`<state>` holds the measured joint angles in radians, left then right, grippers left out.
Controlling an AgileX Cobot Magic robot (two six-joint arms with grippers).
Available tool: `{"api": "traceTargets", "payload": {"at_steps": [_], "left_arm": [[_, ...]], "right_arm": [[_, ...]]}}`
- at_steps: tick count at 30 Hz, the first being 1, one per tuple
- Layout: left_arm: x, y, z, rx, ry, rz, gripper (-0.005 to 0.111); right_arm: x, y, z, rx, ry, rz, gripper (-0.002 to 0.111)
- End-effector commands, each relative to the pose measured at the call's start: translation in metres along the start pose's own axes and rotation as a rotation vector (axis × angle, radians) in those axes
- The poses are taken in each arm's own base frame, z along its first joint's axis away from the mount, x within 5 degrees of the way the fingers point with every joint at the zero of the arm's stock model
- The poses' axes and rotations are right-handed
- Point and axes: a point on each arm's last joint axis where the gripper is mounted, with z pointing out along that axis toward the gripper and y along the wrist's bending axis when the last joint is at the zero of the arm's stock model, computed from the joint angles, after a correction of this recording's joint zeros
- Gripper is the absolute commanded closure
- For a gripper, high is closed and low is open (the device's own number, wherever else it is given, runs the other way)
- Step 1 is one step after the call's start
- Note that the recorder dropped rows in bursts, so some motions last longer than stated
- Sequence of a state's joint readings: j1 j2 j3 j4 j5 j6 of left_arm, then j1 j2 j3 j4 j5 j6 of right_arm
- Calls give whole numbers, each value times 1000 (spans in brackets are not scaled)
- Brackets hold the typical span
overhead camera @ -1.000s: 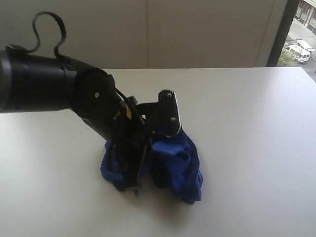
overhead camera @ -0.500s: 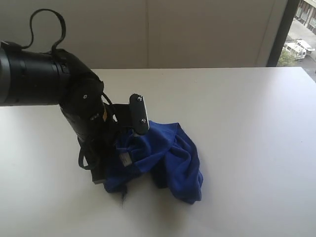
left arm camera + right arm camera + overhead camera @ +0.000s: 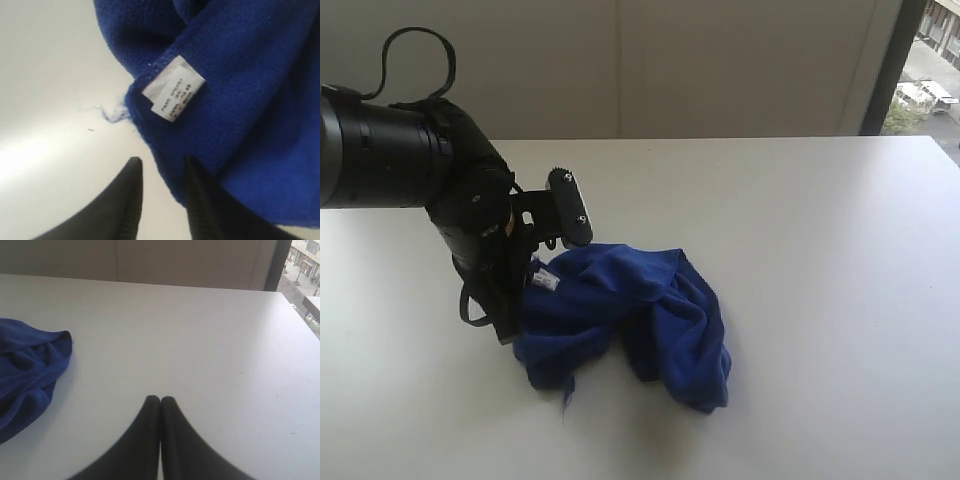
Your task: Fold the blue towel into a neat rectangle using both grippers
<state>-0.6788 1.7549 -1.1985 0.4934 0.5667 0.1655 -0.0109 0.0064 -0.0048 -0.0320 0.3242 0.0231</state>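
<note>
The fold is barely starting: the towel point(image 3: 630, 320) is lying as a crumpled heap on the worktop point(image 3: 820, 250), about midway between the far and near edges and somewhat closer to the left edge in the exterior view. No straight edge is showing, no corner is laid out, and no layer is sitting square on another. As I judge it, nearly everything is left: spreading the cloth flat, finding two corners, then folding with both arms. The left tool point(image 3: 161, 167) is standing at the heap's left end with its jaws apart. Bare worktop is showing between the fingers, and the hem with the white tag point(image 3: 173, 95) is lying just beside one finger, not clamped as far as the wrist view shows. A loose blue thread point(image 3: 107, 112) is trailing off that hem onto the worktop. The right tool point(image 3: 160, 400) is hanging over bare worktop well apart from the towel, with its fingers pressed together and holding nothing. Compared with a second ago, the left tool is no longer buried in the middle of the heap with its jaws together; it is now further left with its jaws parted. The towel is reaching further left and lying lower and wider, with the tag now showing.
</note>
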Motion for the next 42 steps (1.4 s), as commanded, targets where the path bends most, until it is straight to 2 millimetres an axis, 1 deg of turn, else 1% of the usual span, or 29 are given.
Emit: {"api": "traceTargets", "payload": {"at_steps": [1, 2, 4, 5, 11, 14, 17, 18, 20, 22, 24, 28, 29, 32, 34, 36, 38, 41, 42], "left_arm": [[3, 0, 0, 7, 32, -11, 46], [4, -1, 0, 9, 41, -11, 36], [4, -1, 0, 11, 46, -11, 26], [4, -1, 0, 11, 46, -11, 23], [-2, -2, 0, 21, -22, -43, 22], [-6, -6, 0, 68, -66, -122, 22], [-6, -7, -1, 83, -48, -178, 22], [-5, -7, -5, 88, -34, -216, 24], [-3, -5, -13, 92, -17, -277, 30], [-2, 0, -27, 88, -8, -323, 45], [0, 6, -44, 73, -27, -361, 65], [5, 12, -80, 62, -138, -430, 105], [7, 13, -89, 56, -166, -441, 106], [15, 13, -113, 37, -267, -474, 106], [25, 10, -130, 12, -354, -509, 106], [40, 3, -142, -3, -434, -559, 106], [55, -7, -148, -12, -503, -601, 106], [80, -30, -143, -10, -564, -630, 106], [88, -37, -138, -9, -571, -627, 106]], "right_arm": [[1, 0, 0, 0, -10, -3, 108], [1, 0, 0, 0, -10, -3, 108], [1, 0, 0, 0, -10, -3, 108], [1, 0, 0, 0, -10, -3, 108], [1, 0, 0, 0, -10, -3, 108], [1, 0, 0, 0, -10, -3, 108], [1, 0, 0, 0, -10, -3, 108], [1, 0, 0, 0, -10, -3, 108], [1, 0, 0, 0, -10, -3, 108], [1, 0, 0, 0, -10, -3, 108], [1, 0, 0, 0, -10, -3, 108], [1, 0, 0, 0, -10, -3, 108], [1, 0, 0, 0, -10, -3, 108], [1, 0, 0, 1, -10, -5, 108], [1, 0, 0, 1, -10, -8, 108], [1, 0, 0, 3, -10, -15, 108], [1, 0, 0, 2, -10, -9, 108], [1, 0, 0, 2, -10, -9, 108], [0, 0, 0, 2, -14, -9, 108]]}}
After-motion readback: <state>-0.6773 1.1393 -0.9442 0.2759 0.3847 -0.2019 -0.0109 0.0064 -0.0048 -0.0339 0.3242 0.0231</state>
